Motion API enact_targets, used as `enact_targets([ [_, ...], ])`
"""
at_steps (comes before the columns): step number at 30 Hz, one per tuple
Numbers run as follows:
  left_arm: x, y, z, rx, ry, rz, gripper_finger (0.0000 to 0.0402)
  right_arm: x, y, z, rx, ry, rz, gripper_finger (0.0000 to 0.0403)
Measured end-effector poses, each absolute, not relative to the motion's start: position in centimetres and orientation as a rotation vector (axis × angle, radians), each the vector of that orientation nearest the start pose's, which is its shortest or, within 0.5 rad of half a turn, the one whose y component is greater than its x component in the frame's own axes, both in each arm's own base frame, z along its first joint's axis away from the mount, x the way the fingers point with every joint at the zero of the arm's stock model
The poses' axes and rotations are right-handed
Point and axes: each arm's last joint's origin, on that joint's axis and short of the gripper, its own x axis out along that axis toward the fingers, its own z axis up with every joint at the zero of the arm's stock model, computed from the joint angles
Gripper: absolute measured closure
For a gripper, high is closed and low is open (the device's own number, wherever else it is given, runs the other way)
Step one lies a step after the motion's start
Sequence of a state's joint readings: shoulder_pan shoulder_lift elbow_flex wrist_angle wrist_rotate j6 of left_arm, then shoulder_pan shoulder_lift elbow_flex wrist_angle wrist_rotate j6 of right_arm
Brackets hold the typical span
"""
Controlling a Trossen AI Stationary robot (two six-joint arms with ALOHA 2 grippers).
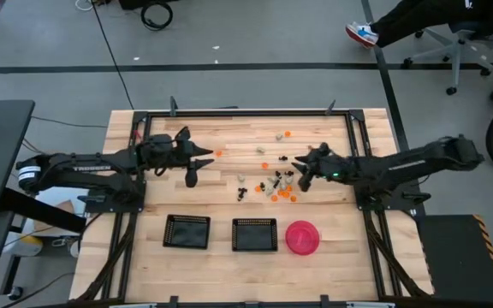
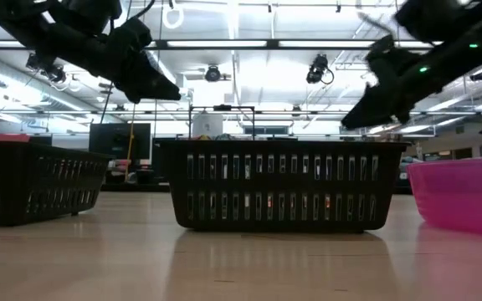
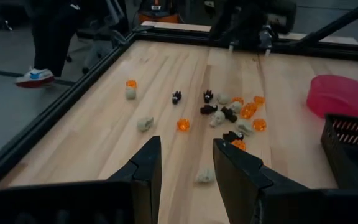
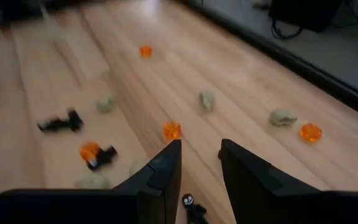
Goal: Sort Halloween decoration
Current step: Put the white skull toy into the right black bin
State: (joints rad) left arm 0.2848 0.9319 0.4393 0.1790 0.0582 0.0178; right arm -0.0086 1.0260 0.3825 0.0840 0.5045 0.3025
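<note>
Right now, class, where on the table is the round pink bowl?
In the high view, the pink bowl sits on the table's near edge, right of centre, just right of the second of two black mesh trays and below the scattered trinkets.

**Open wood at the sides, clutter in the middle**

We see bare wood across the table between the left gripper and the trinket cluster, so a gripper could pass there. The cluster itself crowds the centre, just beside the right gripper. Along the near edge, two black mesh trays and a pink bowl stand in a row with narrow gaps between. A black frame rims the table.
</note>
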Motion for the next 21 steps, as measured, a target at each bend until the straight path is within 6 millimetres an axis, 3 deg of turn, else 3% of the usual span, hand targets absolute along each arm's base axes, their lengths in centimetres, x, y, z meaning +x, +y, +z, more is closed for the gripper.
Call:
enact_targets([
  [5, 19.0, 5.3, 22.3, -0.071, 0.311, 0.223, 0.0285, 22.9, -2.2, 17.5, 0.054, 0.624, -0.592, 0.0278],
  [11, 18.8, 5.3, 21.9, -0.096, 0.359, 0.224, 0.0285, 25.2, -4.3, 16.0, 0.053, 0.775, -0.657, 0.0242],
  [16, 18.8, 5.2, 21.9, -0.103, 0.358, 0.223, 0.0285, 25.5, -5.5, 14.6, 0.15, 0.887, -0.546, 0.0214],
  [21, 18.9, 4.8, 21.7, -0.102, 0.379, 0.201, 0.0285, 25.0, -4.0, 14.2, 0.16, 0.977, -0.506, 0.0211],
])
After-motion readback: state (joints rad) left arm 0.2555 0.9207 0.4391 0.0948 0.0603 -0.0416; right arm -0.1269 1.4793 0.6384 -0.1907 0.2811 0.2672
